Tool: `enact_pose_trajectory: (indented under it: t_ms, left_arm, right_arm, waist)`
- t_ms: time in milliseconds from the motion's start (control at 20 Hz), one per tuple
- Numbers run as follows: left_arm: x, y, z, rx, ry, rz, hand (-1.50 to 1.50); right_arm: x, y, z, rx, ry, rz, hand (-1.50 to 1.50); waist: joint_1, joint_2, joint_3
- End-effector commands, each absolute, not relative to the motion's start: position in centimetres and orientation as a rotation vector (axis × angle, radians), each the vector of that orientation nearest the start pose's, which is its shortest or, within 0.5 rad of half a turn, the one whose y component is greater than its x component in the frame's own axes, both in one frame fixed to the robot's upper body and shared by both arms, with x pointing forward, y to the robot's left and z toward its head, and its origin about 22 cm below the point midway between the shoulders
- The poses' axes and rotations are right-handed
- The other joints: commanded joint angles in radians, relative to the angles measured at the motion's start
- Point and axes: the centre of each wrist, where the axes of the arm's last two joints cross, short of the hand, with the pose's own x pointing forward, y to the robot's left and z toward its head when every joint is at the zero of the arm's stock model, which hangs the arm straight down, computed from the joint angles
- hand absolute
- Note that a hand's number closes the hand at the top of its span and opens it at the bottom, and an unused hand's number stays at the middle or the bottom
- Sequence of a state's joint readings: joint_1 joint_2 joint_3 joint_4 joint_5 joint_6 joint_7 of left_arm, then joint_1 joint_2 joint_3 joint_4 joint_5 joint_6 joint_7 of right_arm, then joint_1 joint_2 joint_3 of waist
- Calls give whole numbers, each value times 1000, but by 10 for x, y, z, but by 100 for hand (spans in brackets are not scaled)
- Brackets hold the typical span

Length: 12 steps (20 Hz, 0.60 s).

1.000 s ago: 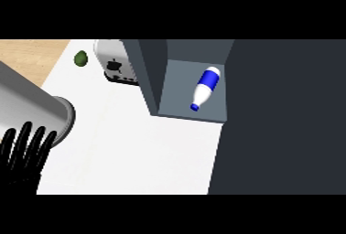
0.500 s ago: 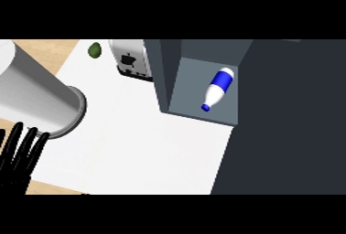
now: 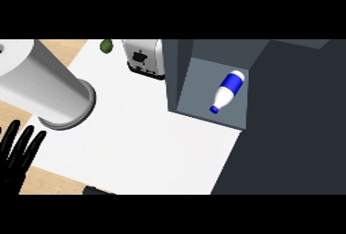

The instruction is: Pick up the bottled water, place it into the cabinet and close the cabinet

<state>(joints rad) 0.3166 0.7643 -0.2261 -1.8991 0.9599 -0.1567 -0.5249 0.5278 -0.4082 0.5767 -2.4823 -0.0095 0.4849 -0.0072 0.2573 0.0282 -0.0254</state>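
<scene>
One bottled water [image 3: 226, 91] lies slanted inside the open cabinet [image 3: 179, 75], blue cap lowest. Any print on its blue band is too small to read. Just left of the cabinet stands one toaster [image 3: 145, 61], its top cut off, and further left is one small green thing [image 3: 107, 45]. Well left of the cabinet, the left hand [image 3: 13, 160] shows straight, spread fingers holding nothing, below a grey cylinder [image 3: 47, 84].

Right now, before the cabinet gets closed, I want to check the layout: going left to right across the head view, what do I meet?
From the left edge: left hand → small green item → toaster → bottled water, lying inside the open cabinet.
</scene>
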Motion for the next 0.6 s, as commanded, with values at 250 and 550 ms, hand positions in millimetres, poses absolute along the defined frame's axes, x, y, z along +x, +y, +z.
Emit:
enact_pose_trajectory:
  t_ms: [250,550]
  left_arm:
    - [167,332,65,-549,-1842,58,-150]
    - [168,335,65,-556,-1852,59,-150]
  right_arm:
    - [89,-172,140,804,-1649,1104,150]
    - [98,-169,145,772,-1660,1157,150]
  waist:
    - [-3,8,-3]
    - [-1,7,-7]
